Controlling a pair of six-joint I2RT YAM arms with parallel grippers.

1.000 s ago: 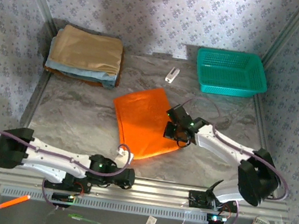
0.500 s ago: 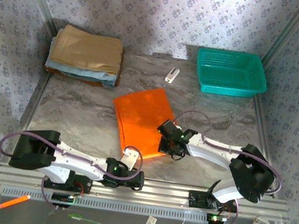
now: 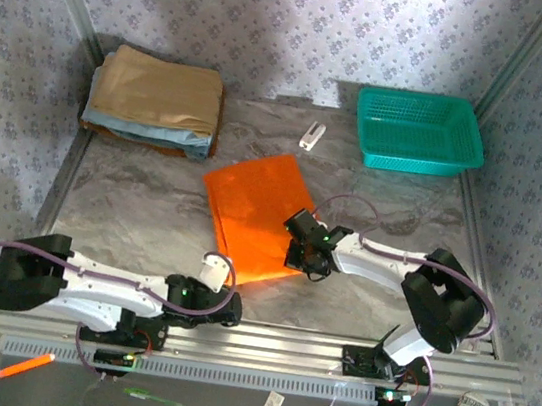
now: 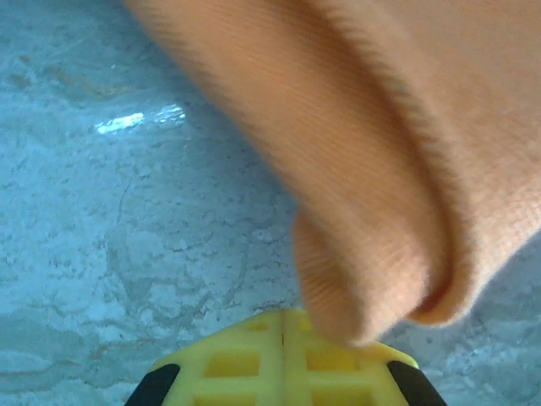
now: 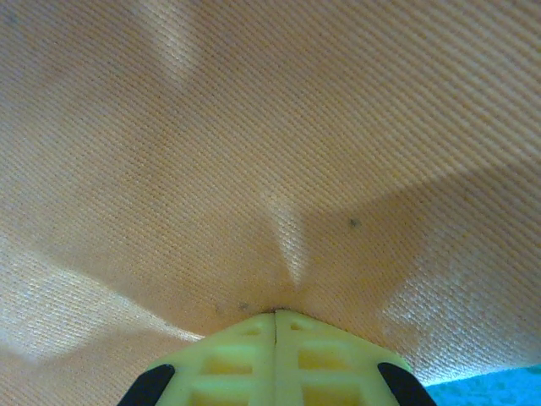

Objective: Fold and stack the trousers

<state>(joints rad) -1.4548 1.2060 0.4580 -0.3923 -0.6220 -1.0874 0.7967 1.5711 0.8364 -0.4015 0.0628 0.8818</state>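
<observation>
Claw, right (image 3: 302,258): fingers closed and pinching the trousers (image 3: 254,216) at their 4 o'clock edge. In the right wrist view the yellow fingertips of this claw (image 5: 276,315) meet, and the orange cloth (image 5: 254,127) puckers into them.

Claw, left (image 3: 213,268): at the trousers' 7 o'clock corner. In the left wrist view its yellow fingers (image 4: 281,317) are pressed together, and a rolled fold of the orange cloth (image 4: 380,169) touches the tip of one finger. Whether any cloth is caught between them cannot be told.

Trousers: bright orange, folded into a flat rectangle and lying at the centre of the counter (image 3: 139,205), long axis running from 11 o'clock to 5 o'clock.

Small white object (image 3: 311,135): on the counter just off the trousers at 12 o'clock.

Teal basket (image 3: 413,164): at 1 o'clock from the trousers, well apart.

Tan folded cloth (image 3: 155,91): at 10 o'clock from the trousers, on top of a light blue folded cloth (image 3: 145,130).
</observation>
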